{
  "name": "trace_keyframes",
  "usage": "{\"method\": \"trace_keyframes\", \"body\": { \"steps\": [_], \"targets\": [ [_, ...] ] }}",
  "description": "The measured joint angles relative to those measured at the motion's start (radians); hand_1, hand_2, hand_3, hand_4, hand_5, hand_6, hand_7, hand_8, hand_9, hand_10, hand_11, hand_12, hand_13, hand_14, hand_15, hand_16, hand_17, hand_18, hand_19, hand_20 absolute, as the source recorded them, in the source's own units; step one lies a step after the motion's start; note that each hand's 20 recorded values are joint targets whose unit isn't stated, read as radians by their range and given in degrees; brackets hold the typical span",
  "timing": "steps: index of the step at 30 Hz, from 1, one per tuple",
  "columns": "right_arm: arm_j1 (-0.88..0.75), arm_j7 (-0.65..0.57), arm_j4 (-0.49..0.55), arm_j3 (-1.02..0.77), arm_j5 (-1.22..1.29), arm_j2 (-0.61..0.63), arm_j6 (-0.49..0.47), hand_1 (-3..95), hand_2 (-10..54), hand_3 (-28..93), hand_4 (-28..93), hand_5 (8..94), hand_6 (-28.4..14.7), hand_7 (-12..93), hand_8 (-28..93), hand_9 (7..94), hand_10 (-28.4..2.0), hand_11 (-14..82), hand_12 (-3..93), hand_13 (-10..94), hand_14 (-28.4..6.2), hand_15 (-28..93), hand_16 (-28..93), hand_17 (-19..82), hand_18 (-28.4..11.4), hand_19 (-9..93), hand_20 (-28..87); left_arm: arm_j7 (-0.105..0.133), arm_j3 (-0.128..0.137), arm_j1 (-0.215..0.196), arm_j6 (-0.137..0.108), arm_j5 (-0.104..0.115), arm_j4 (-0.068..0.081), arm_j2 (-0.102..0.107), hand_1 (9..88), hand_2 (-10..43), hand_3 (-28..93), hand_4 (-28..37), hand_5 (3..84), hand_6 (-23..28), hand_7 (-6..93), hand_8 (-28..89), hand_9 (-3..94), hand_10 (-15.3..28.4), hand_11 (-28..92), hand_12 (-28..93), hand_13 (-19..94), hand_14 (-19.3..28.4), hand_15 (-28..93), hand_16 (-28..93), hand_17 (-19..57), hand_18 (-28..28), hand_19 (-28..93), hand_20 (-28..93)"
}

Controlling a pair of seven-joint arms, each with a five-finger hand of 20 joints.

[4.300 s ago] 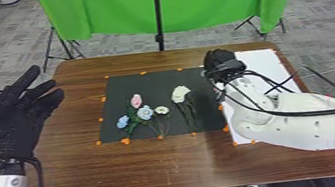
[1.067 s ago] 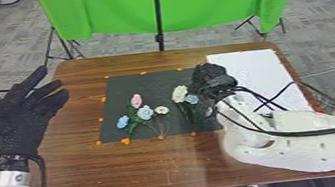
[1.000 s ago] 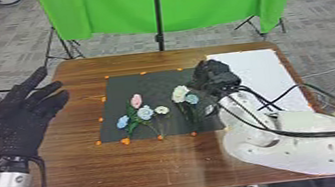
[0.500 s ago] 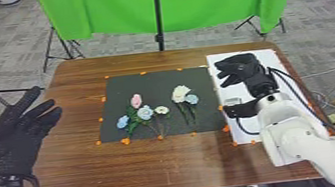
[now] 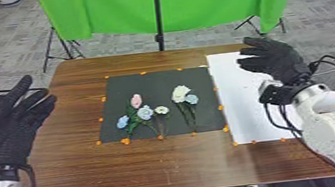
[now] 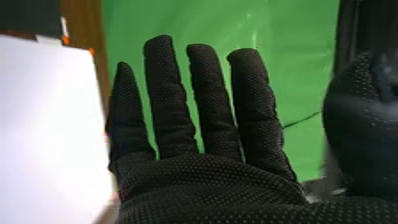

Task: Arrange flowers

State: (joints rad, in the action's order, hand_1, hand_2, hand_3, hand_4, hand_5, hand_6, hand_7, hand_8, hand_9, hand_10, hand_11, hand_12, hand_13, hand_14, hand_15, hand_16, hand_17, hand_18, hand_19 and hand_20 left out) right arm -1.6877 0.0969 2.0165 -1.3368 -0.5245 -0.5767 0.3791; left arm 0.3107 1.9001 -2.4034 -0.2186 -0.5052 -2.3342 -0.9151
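In the head view, my right hand [image 5: 274, 60] is over the far right part of the white sheet, its fingers straight and holding nothing. My left hand [image 5: 11, 125] hangs at the table's left edge, open and empty. On the dark mat lie a pink flower [image 5: 136, 101], blue flowers [image 5: 145, 112] and a small white flower [image 5: 161, 110] in one group. To their right a larger white flower [image 5: 181, 92] lies beside a light blue flower [image 5: 192, 99], stems toward the near edge. The right wrist view has my right hand [image 6: 204, 182] with fingers extended.
The dark mat [image 5: 150, 83] lies mid-table with orange markers around its edge. Beside it on the right is the white sheet [image 5: 247, 118]. A green backdrop [image 5: 110, 12] stands behind the brown table [image 5: 136, 170].
My right hand has moved from beside the right-hand flowers out over the white sheet and rightward, and its fingers have straightened. The light blue flower now lies uncovered. My left hand shifted slightly.
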Motion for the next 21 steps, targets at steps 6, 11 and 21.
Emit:
{"method": "trace_keyframes", "body": {
  "steps": [6,11,21],
  "targets": [
    [-0.004,-0.076,-0.030,-0.007,0.142,0.017,-0.027,20.8,2.3,79,-28,51.1,0.6,17,-14,53.1,-12.8,10.9,12.8,44,-16.5,31,14,9,-21.8,52,17,-0.053,0.004,0.037,0.017,0.007,0.035,-0.005,18.4,6.8,77,-28.3,33.6,5.6,12.4,-9,32.3,18.9,24,12,23,26.4,46,-6,-10.3,24.4,49,18],
    [-0.011,-0.038,-0.039,0.022,0.143,0.029,-0.023,20.7,2.4,79,-28,50.8,1.0,17,-14,53.2,-12.6,10.9,12.8,44,-16.4,31,14,9,-21.7,51,17,-0.037,-0.016,0.036,0.012,0.025,0.044,-0.003,18.6,6.9,77,-28.3,33.5,5.7,12.7,-10,32.5,19.2,25,13,23,26.6,48,-7,-9.9,24.5,51,19],
    [-0.015,-0.016,-0.047,0.039,0.180,0.036,-0.049,20.2,2.6,79,-28,50.6,1.3,17,-14,54.3,-12.3,11.7,13.0,45,-16.3,33,14,8,-21.6,51,18,-0.008,-0.029,0.021,0.008,0.049,0.051,0.007,18.9,7.0,77,-28.3,33.7,6.3,13.1,-9,33.1,19.8,26,13,25,28.0,54,-9,-6.9,27.2,57,23]
  ]
}}
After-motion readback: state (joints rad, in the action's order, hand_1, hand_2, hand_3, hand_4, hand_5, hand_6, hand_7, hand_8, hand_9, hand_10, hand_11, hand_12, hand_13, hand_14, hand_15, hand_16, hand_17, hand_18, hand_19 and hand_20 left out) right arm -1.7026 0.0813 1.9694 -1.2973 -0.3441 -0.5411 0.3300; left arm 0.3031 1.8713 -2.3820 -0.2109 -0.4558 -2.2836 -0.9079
